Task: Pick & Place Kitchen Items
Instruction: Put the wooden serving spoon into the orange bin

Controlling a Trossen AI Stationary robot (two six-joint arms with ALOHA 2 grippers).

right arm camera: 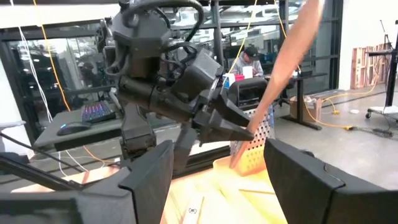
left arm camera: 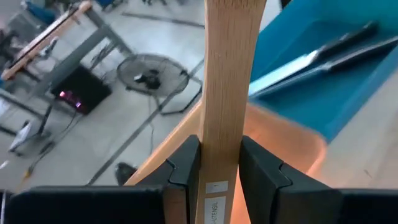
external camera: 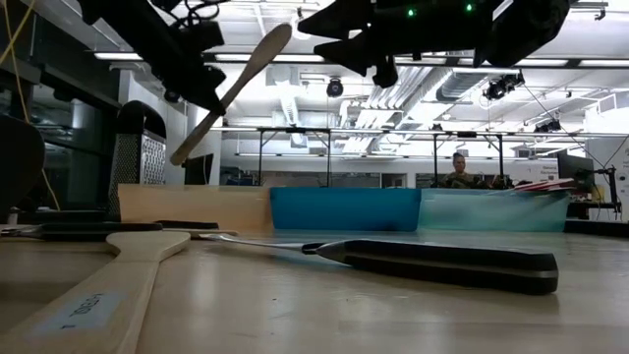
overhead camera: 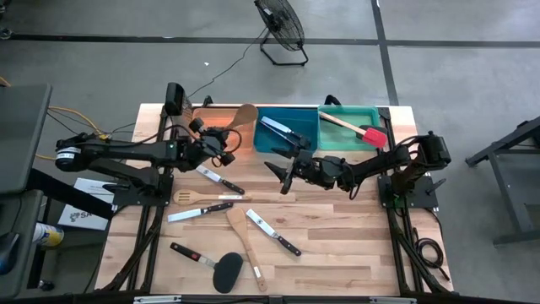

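Currently: worktop (overhead camera: 337,245) carries orange bin (overhead camera: 213,125), blue bin (overhead camera: 287,143), green bin (overhead camera: 350,114). Left gripper (left arm camera: 214,165) clenched on wooden spoon (overhead camera: 240,122), held tilted in air above orange bin. Right gripper (overhead camera: 283,173) released, hovering just before blue bin. Knives (overhead camera: 272,233), spatulas (overhead camera: 243,241) loose on worktop.

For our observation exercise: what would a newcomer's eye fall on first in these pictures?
First, the wooden spoon held aloft, clamped in the left gripper above the orange bin. Next, the right gripper, jaws open and empty, hanging near the blue bin. Then the utensils scattered across the table, such as the black-headed turner.
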